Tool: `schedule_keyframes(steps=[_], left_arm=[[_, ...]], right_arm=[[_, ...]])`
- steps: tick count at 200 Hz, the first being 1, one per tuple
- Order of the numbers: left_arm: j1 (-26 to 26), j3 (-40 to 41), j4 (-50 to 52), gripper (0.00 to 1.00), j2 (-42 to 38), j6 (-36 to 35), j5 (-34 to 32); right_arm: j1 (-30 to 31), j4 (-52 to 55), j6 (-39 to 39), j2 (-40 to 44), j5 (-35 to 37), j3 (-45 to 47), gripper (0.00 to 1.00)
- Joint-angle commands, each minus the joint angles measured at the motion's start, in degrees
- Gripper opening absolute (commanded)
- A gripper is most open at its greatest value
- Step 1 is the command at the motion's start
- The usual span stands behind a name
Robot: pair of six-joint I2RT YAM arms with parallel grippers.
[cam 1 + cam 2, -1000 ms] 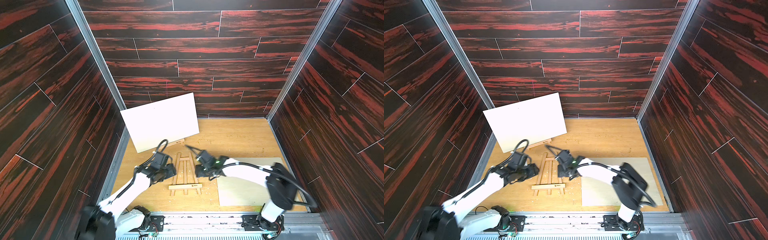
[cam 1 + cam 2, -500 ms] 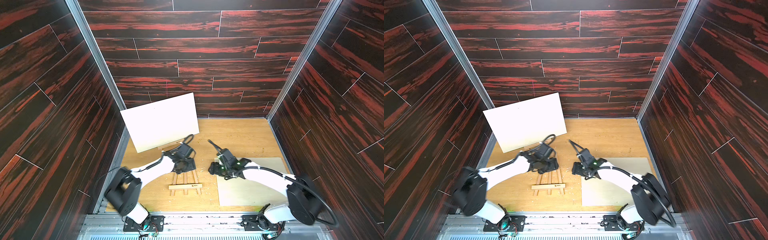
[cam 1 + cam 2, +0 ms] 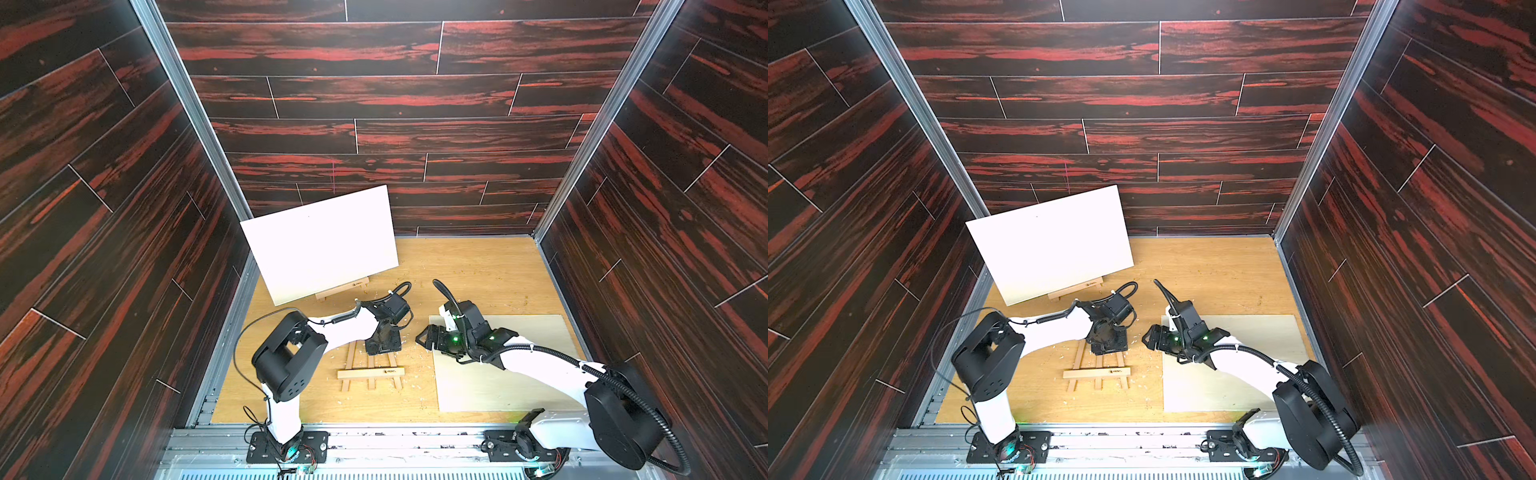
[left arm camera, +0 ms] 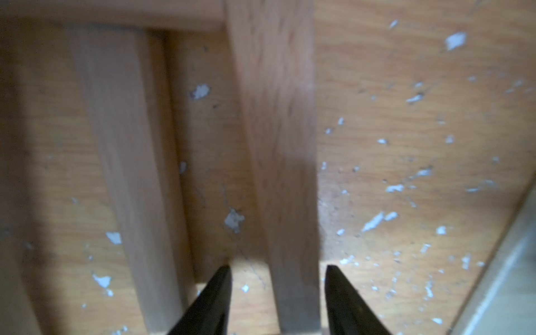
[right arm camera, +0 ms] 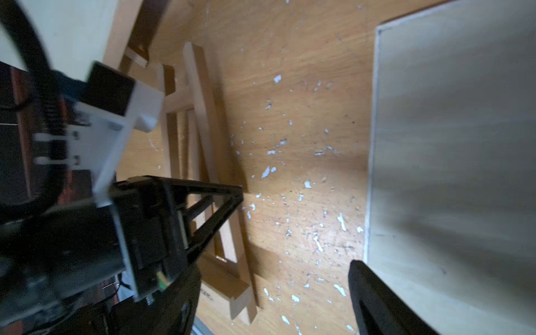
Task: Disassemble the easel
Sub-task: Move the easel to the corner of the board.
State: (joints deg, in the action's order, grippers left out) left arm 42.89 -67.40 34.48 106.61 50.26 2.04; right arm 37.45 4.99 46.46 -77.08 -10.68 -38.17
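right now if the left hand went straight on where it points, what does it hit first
Probably the easel leg that the left hand straddles, then the table under it; depth is unclear.

Left arm (image 3: pixel 340 332), white with black joints: reaches toward centre, wrist pitched down; black left gripper (image 3: pixel 382 348) jaws parted. Right arm (image 3: pixel 540 365), matching: stretched leftward, low; black right gripper (image 3: pixel 420 338) jaws wide, empty.

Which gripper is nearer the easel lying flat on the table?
Left. The left gripper sits at the flat easel, fingers either side of one leg. The right gripper hangs beside it, apart, at the edge of the pale board.
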Motion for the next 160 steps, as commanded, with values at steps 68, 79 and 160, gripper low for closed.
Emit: schedule_keyframes(steps=[68,79,160], left_arm=[[0.3,1.2,2.5,0.21,0.8,0.5,-0.8],[0.3,2.6,2.1,0.18,0.1,0.8,-0.7],[-4.8,16.8,3.4,0.00,-12.3,-1.2,-4.6]], right_arm=[[-0.7,-4.2,0.0,1.0,-2.3,0.6,0.83],[-0.6,-4.3,-0.1,1.0,-2.4,0.5,0.83],[-0.6,-6.7,-0.3,-0.6,-4.3,-0.8,0.83]])
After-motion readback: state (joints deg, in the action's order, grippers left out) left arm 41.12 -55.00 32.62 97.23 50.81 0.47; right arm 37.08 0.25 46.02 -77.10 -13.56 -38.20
